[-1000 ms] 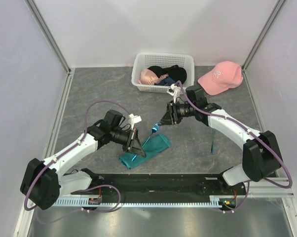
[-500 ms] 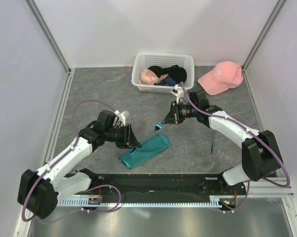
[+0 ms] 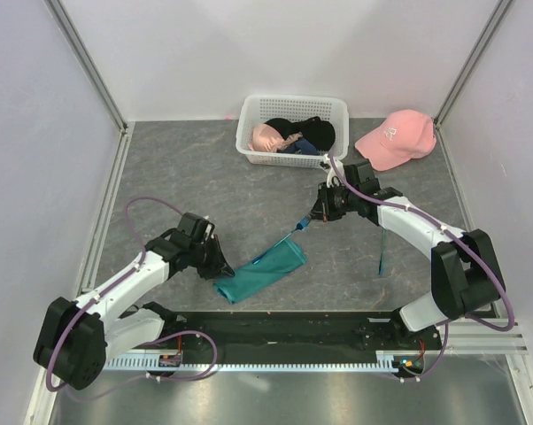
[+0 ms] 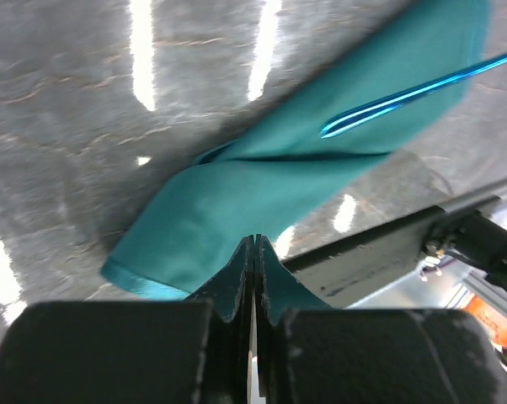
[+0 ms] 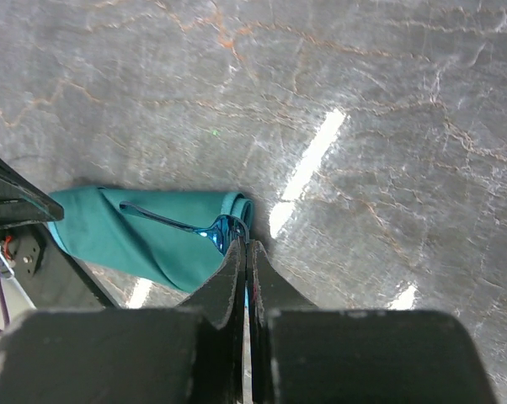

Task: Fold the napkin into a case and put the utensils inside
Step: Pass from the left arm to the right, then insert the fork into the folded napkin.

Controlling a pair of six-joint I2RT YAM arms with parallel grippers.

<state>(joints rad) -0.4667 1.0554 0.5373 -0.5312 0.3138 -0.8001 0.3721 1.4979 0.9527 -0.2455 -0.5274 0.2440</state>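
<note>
My left gripper point(image 3: 224, 268) is shut and empty just above the case point(image 3: 268, 274) at its 8 o'clock corner. My right gripper point(image 3: 316, 216) clamps the blue fork point(image 3: 281, 243), which slants over the case's 1 o'clock end.

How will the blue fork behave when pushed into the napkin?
Probably light and stiff: the fork juts straight, held at one end by the right end effector. Thin and glossy, so it may pivot or slip in the grip.

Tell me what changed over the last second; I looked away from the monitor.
The left gripper drew back left toward the near edge, to the left end of the napkin, its jaws now shut. The right gripper, gripping the blue fork, shifted right, and the fork now slants across the napkin. Napkin, basket and cap stayed put.
</note>
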